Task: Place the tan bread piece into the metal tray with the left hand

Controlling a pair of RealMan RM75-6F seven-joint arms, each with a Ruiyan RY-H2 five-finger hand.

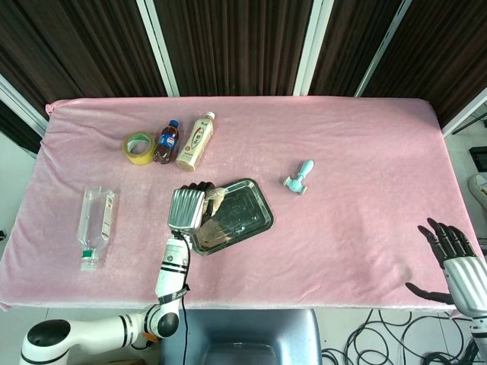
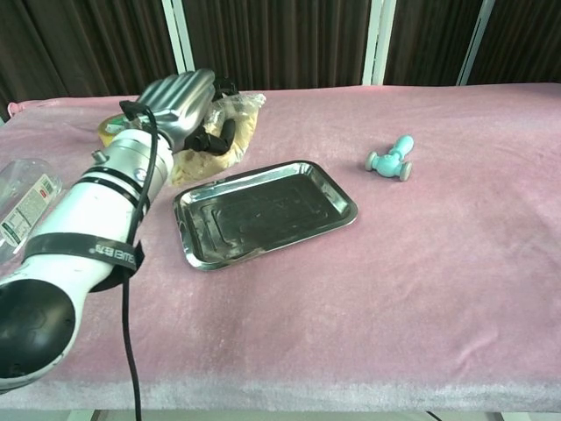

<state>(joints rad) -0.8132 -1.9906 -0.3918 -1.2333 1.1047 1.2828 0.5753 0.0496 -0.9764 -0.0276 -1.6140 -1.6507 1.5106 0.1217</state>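
My left hand [image 1: 188,207] [image 2: 181,103] grips the tan bread piece [image 1: 214,198] [image 2: 226,123], wrapped in clear plastic, and holds it in the air over the left end of the metal tray [image 1: 243,220] [image 2: 263,213]. The tray lies flat in the middle of the pink cloth with nothing in it. My right hand [image 1: 455,258] hangs off the table's right front corner with its fingers spread and nothing in them.
A clear plastic bottle [image 1: 97,225] [image 2: 22,197] lies at the left. A yellow tape roll [image 1: 138,147], a small cola bottle [image 1: 166,141] and a beige drink bottle [image 1: 195,141] sit at the back left. A teal toy [image 1: 298,178] [image 2: 392,159] lies right of the tray.
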